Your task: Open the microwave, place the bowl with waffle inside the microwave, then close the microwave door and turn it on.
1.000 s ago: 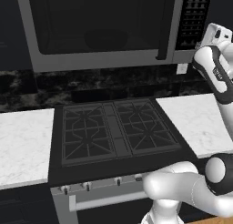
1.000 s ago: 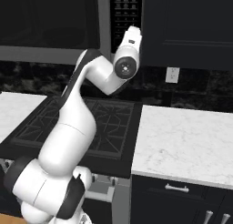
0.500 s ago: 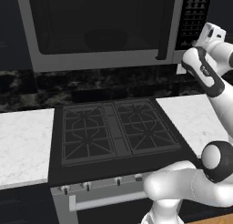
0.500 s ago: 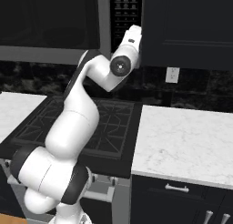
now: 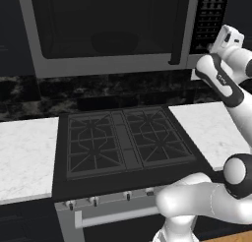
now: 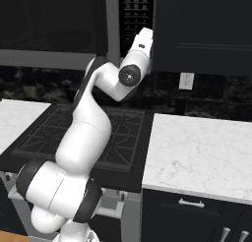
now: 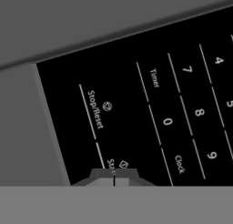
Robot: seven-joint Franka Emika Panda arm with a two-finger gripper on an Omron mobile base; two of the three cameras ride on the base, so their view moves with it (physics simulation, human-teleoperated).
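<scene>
Arm has shifted only slightly over the last second: the hand was already up at the microwave's button panel, now it sits a little closer to it (image 5: 209, 12). Base cameras have not shifted, so this is arm motion only. Meaning for the task: looks like the last step, turning it on.

Microwave (image 5: 113, 32) is straight ahead of the fingers, mounted above the stove (image 5: 125, 142). Microwave door (image 5: 106, 24) is shut, flush in its frame, off to one side of the fingers with the handle (image 5: 175, 27) between door glass and fingers. A dark rounded shape shows through the glass, probably the bowl (image 5: 114, 42), so it judges as already inside; waffle too dim to make out.

Fingers (image 7: 113, 175) are clenched together, tips meeting with no gap, holding nothing. In the hand view the panel fills the space right in front of them; the Start label (image 7: 111, 164) sits just above the tips, Stop/Reset (image 7: 95, 109) further beyond, number keys (image 7: 199, 113) to the far side. Contact with the panel cannot be confirmed, but tips look at or nearly at it.

Pose: forearm raised steeply, wrist bent so the hand (image 6: 141, 43) points into the panel, elbow (image 6: 129, 75) below and behind it. Marble table (image 6: 197, 152) lies well below the fingers.
</scene>
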